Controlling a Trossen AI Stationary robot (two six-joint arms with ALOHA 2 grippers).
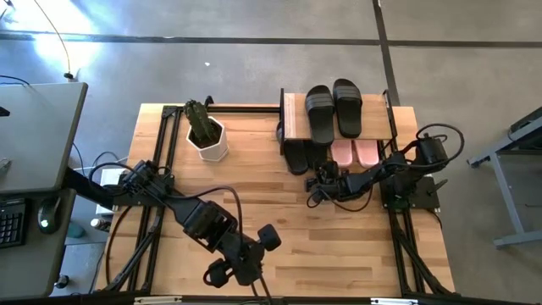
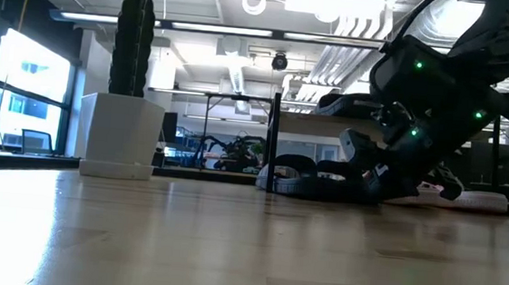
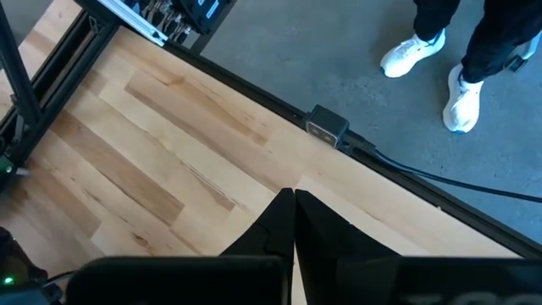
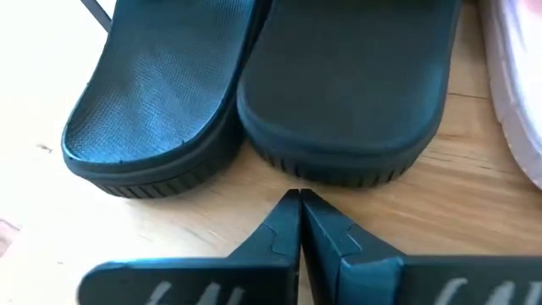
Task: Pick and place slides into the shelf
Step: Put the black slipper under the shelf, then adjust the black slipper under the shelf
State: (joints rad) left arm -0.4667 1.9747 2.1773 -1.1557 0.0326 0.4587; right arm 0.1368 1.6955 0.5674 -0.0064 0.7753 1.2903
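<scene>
Hovering with fingers pressed together: right gripper (image 4: 298,196), just short of two black slides (image 4: 339,93) under the shelf (image 1: 292,119) at upper centre. Idling likewise pinched together at lower centre near the table edge (image 3: 254,85): left gripper (image 3: 294,193), with only its wrist view catching white sneakers (image 3: 412,52) beyond.

Lab: exposed ceiling ducts (image 2: 245,32), workbenches (image 2: 239,105)

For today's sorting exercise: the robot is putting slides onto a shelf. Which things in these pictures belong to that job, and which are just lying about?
Belong to the job:
- shelf
- two black slides on top
- two black slides underneath
- pink slides underneath
- right gripper, shut, just in front of the lower black pair

Just lying about:
- potted cactus
- left gripper, shut, waiting at the table's near edge
- person's white shoes on the floor
</scene>
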